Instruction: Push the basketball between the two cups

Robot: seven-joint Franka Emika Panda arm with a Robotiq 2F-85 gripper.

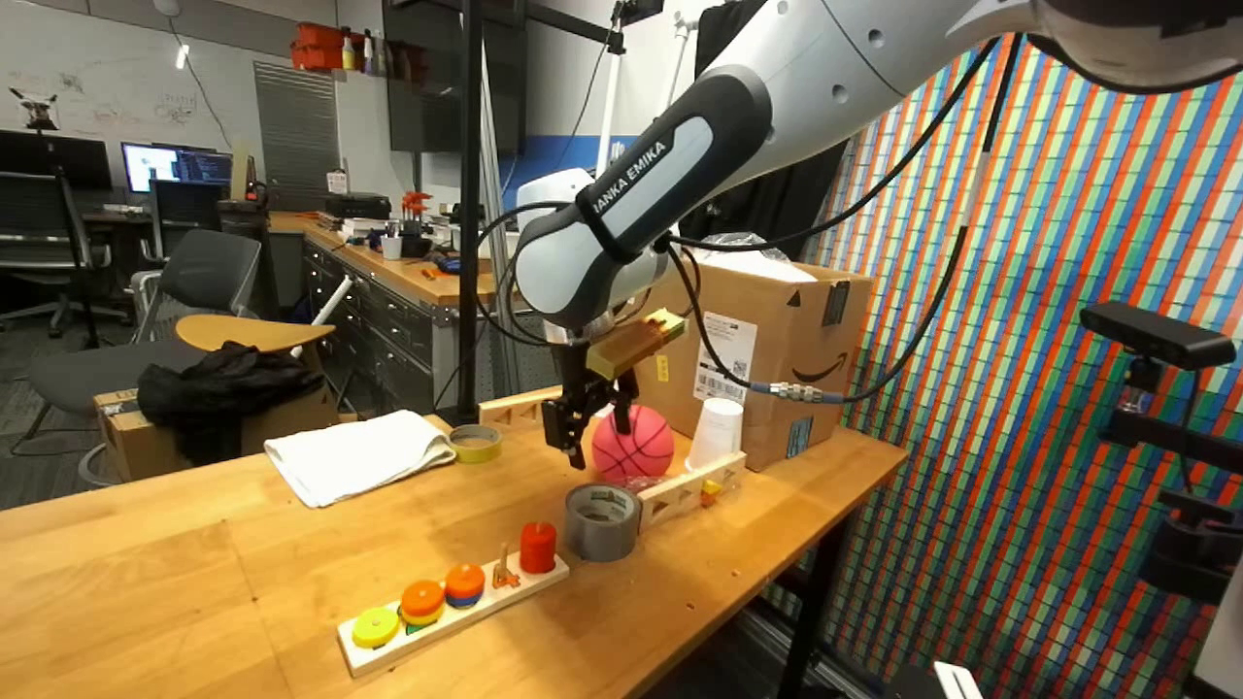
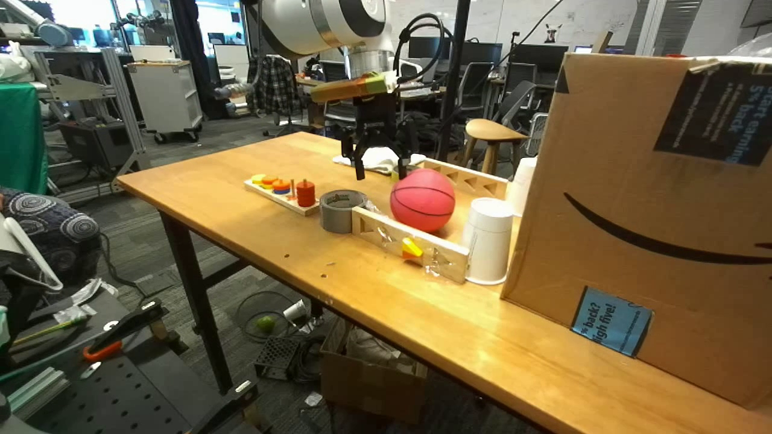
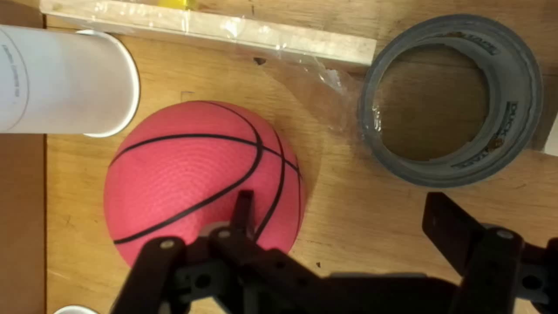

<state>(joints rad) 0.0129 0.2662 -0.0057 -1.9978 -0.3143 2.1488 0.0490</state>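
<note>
The pink basketball (image 1: 636, 449) rests on the table between two wooden rails; it also shows in an exterior view (image 2: 422, 202) and in the wrist view (image 3: 187, 174). One white upside-down cup (image 2: 488, 244) stands at the end of the near rail; it shows in the wrist view (image 3: 74, 83). The second cup (image 2: 522, 184) is partly hidden by the box; only its rim (image 3: 75, 310) shows in the wrist view. My gripper (image 2: 381, 173) is open, empty and pointing down. In the wrist view (image 3: 341, 196) one finger overlaps the ball; I cannot tell if they touch.
A grey tape roll (image 1: 600, 529) stands against the near rail (image 2: 410, 244). The far rail (image 2: 467, 176) runs opposite. A large cardboard box (image 2: 603, 229) stands behind the cups. A peg toy (image 1: 456, 616), a white cloth (image 1: 364, 456) and yellow tape (image 1: 476, 445) lie on the table.
</note>
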